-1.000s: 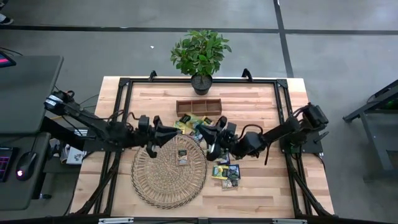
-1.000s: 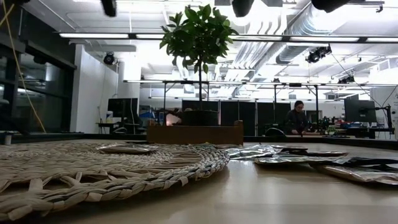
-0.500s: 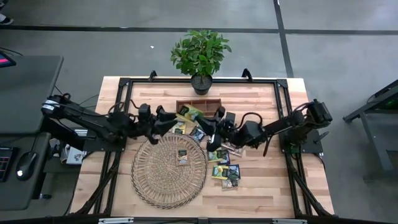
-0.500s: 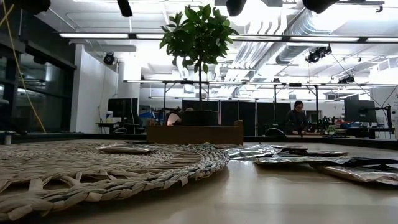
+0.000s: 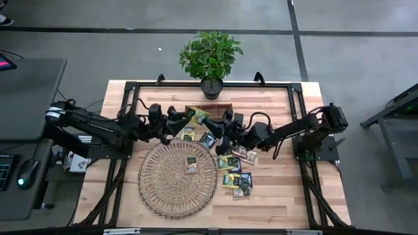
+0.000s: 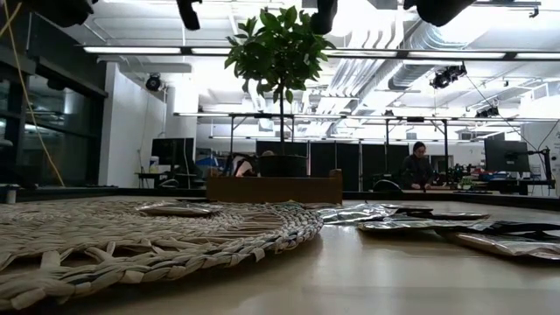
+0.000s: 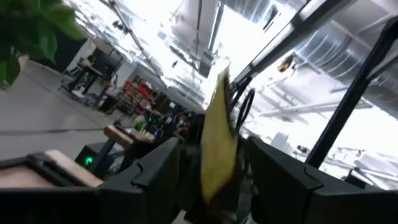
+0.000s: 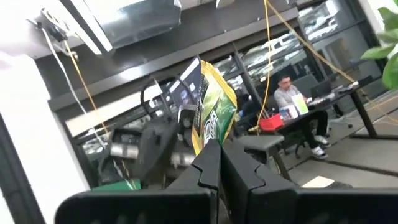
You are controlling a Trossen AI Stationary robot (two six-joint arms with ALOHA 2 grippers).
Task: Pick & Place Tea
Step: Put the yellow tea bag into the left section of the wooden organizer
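Right claw (image 8: 214,152) clenched on the lower edge of a small flat yellow-green tea sachet (image 8: 213,112), held upright above the fingertips. In the high view, that sachet (image 5: 199,117) hangs in the air between the two claws, over the near edge of a small brown wooden three-compartment tray (image 5: 210,106).

Left claw (image 7: 211,146) released, fingers (image 7: 165,165) spread to either side of the same sachet (image 7: 219,124); seemingly a little clear of it on both sides, though contact cannot be ruled out from this angle. Left claw (image 5: 183,122) and right claw (image 5: 217,125) nearly tip to tip.

Below both claws, on the pale wooden table (image 5: 274,196): a round woven wicker mat (image 5: 163,186) with one sachet (image 5: 192,164) lying flat on it. Further loose sachets (image 5: 236,177), yellow-green and dark, scattered under and just beyond the right claw, beside the mat. Potted green plant (image 5: 210,55) past the tray, well behind both claws.
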